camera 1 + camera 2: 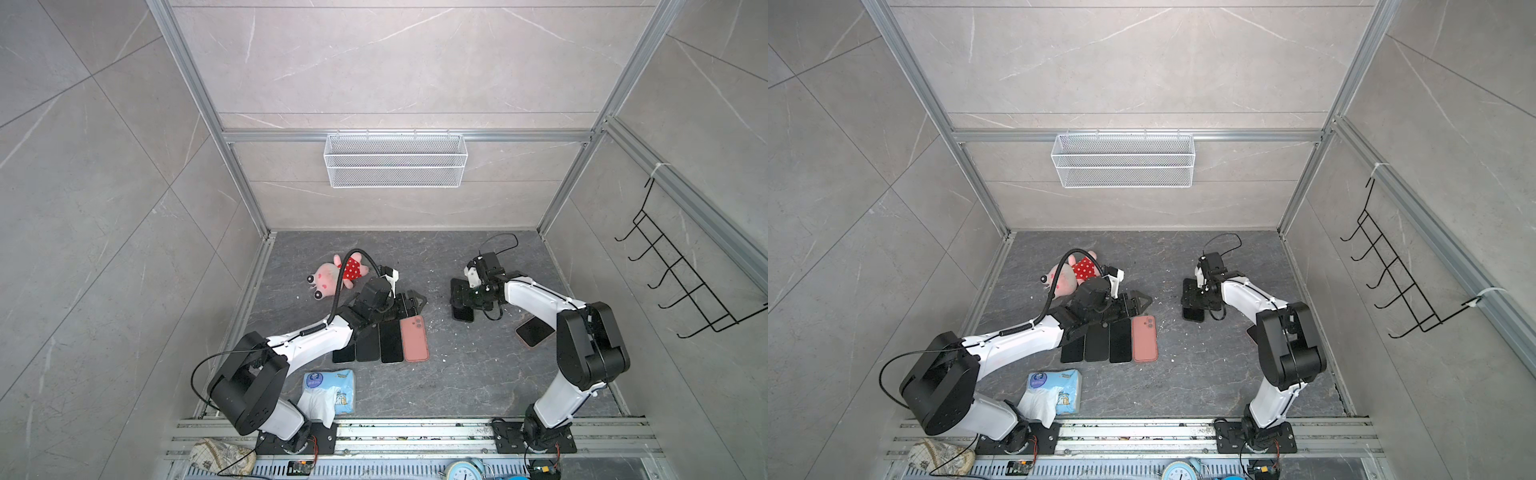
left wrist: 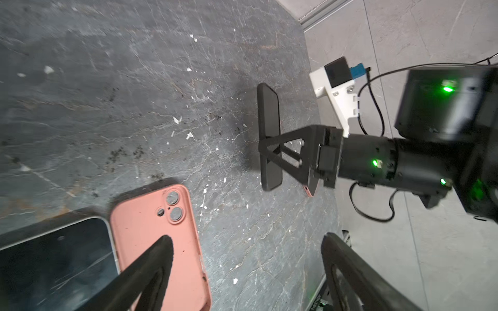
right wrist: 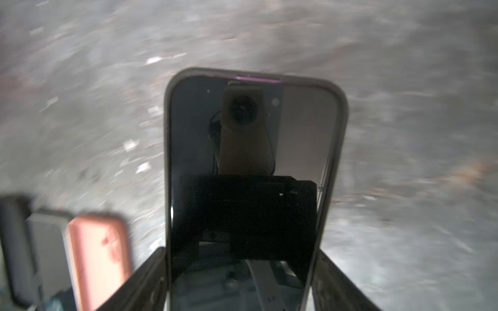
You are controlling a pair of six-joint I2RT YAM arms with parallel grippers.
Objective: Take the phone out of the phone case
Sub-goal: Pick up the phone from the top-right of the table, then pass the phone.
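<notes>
Near the table's (image 1: 478,374) left edge, toward the far side, a pink plush toy (image 1: 332,276) lies on its side. Close to the near left corner sits a blue and white tissue pack (image 1: 330,390). The left arm reaches over a row of three dark phones (image 1: 368,347) lying screen up, side by side, about the table's middle. A pink case (image 1: 415,338) lies camera side up just beside the rightmost of them. The left gripper (image 1: 417,301) hangs over the far end of that row, its jaws spread wide with nothing between them. In the left wrist view one fingertip (image 2: 164,242) shows over the pink case. Right of the middle, the right gripper (image 3: 241,253) has its jaws pressed on the long sides of the phone (image 3: 250,129). The phone sits inside its dark case (image 2: 268,121), with the case rim showing round the top and sides of the screen. The left wrist view shows it from the side; whether it touches the table I cannot tell. Further right, partly under the right arm, another phone (image 1: 534,331) with a pinkish rim lies screen up, toward the table's right edge
</notes>
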